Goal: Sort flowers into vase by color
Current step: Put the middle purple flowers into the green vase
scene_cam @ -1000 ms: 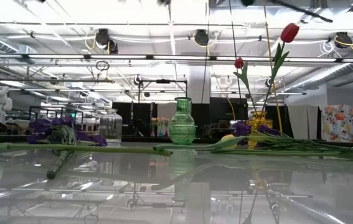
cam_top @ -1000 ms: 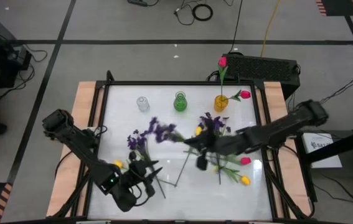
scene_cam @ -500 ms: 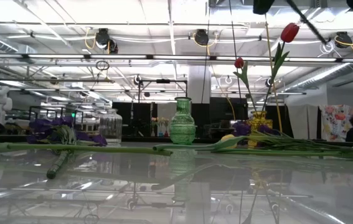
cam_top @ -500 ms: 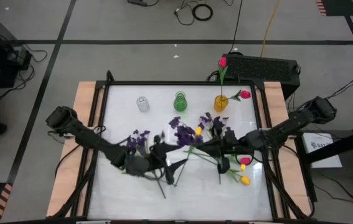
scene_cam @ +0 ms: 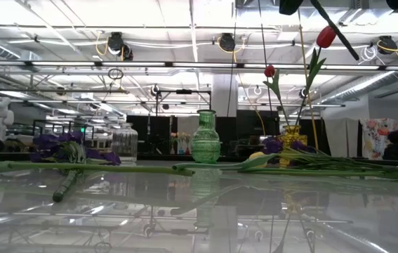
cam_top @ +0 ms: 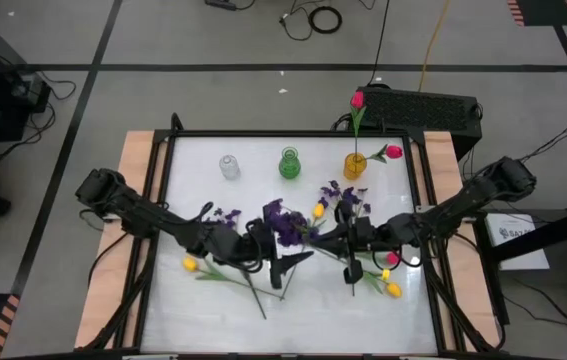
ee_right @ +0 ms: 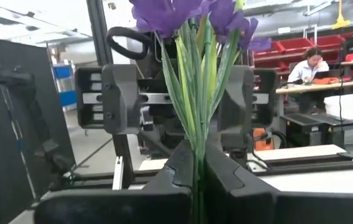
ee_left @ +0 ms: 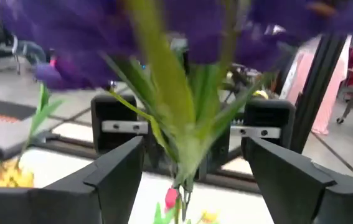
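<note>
A bunch of purple blossoms (cam_top: 283, 222) on green stems hangs in the air over the table's middle, between my two grippers. My right gripper (ee_right: 198, 163), coming from the table's right (cam_top: 346, 237), is shut on it. My left gripper (ee_left: 188, 171) faces it from the left (cam_top: 266, 243), open, one finger on either side of the stems (ee_left: 185, 143) without touching. The clear vase (cam_top: 228, 166) and the green vase (cam_top: 289, 163) are empty. The yellow vase (cam_top: 355, 165) holds two pink-red tulips (cam_top: 357, 100). More flowers lie on the table. My right gripper pinches the purple bunch's green stems (ee_right: 196, 140) between its two fingers, just below the blossoms. The fingers come level from the table's right side. The bunch is lifted clear of the table, and its blossoms (ee_right: 188, 12) stand above the fingers.
Loose on the table lie yellow tulips (cam_top: 190, 264) (cam_top: 393, 290) (cam_top: 318, 211), a pink-red tulip (cam_top: 394, 258) and purple bunches (cam_top: 225, 217) (cam_top: 348, 197). The vases stand in a row at the far side. A black frame (cam_top: 138, 160) borders the white top. A person (ee_right: 313, 62) sits beyond the table.
My left gripper has swung from the near-left part of the table toward the middle and now stands open around the held bunch. My right gripper, shut on the purple bunch throughout, has drawn back a little toward the table's right, carrying the blossoms with it.
</note>
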You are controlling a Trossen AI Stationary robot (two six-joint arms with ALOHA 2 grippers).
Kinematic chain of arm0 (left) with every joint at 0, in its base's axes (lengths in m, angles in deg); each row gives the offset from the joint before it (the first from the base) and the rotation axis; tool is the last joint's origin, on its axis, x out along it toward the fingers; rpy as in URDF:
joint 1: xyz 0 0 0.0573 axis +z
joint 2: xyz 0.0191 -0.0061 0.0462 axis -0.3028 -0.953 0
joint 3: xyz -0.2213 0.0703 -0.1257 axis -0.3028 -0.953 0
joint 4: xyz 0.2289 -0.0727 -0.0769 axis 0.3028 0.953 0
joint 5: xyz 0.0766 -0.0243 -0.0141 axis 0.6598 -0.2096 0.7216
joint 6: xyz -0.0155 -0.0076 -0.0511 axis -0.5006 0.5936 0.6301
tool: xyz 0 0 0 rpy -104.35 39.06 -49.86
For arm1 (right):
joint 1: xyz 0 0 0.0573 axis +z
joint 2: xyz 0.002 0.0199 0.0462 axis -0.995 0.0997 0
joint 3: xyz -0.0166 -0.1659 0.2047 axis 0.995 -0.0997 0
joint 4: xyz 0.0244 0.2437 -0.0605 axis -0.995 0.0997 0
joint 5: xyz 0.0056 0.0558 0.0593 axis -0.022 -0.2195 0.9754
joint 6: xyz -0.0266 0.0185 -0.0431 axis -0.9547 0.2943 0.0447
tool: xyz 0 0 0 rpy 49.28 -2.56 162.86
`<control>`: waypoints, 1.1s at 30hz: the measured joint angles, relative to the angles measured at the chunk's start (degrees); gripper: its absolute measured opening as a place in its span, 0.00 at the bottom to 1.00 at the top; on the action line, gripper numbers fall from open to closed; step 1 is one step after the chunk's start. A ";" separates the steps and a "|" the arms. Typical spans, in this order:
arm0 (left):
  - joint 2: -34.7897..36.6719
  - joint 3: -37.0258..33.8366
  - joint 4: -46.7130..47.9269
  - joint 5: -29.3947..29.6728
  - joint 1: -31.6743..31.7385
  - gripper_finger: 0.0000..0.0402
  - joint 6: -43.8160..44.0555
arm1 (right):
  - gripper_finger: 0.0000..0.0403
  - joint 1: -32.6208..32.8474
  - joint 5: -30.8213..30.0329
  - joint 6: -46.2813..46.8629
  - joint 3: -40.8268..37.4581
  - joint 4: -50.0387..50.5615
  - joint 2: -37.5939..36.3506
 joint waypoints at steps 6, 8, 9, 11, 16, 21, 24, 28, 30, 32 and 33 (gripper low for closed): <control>0.00 0.01 -2.82 -0.03 0.20 0.72 -1.47 | 0.01 0.04 -0.11 -0.01 0.02 0.10 0.05; 0.00 0.02 -2.91 -0.04 0.42 0.71 -1.68 | 0.01 0.04 -0.11 -0.01 0.02 0.16 0.05; 0.00 0.00 -2.86 -0.02 0.49 0.70 -1.79 | 0.01 0.04 -0.12 -0.02 0.02 0.14 0.05; 0.00 0.02 -2.69 -0.08 0.52 0.65 -1.85 | 0.01 0.02 -0.13 -0.28 0.02 -0.33 0.05; -0.63 0.02 -2.88 -1.97 1.26 0.51 -1.45 | 0.01 -0.05 -0.13 -1.52 0.01 -1.15 0.05; -1.00 0.02 -4.39 -2.38 1.84 0.37 -2.29 | 0.01 -0.11 -0.15 -1.52 0.02 -0.92 0.05; -1.05 0.00 -5.28 -3.98 1.90 0.28 -3.26 | 0.01 -0.10 -0.13 -1.52 0.00 -0.84 0.05; -1.05 0.00 -5.38 -4.68 2.03 0.14 -4.66 | 0.01 -0.09 -0.11 -1.44 -0.01 -0.75 0.05; -1.05 0.02 -5.32 -4.68 2.01 0.07 -5.97 | 0.03 -0.09 -0.11 -0.56 -0.01 -0.76 0.05; -1.05 0.01 -4.67 -4.68 2.03 0.03 -6.27 | 0.07 -0.09 -0.13 -0.16 -0.01 -0.57 0.05; -1.05 0.02 -4.31 -4.68 2.07 0.03 -6.35 | 0.10 -0.09 -0.20 -0.16 -0.01 -0.49 0.05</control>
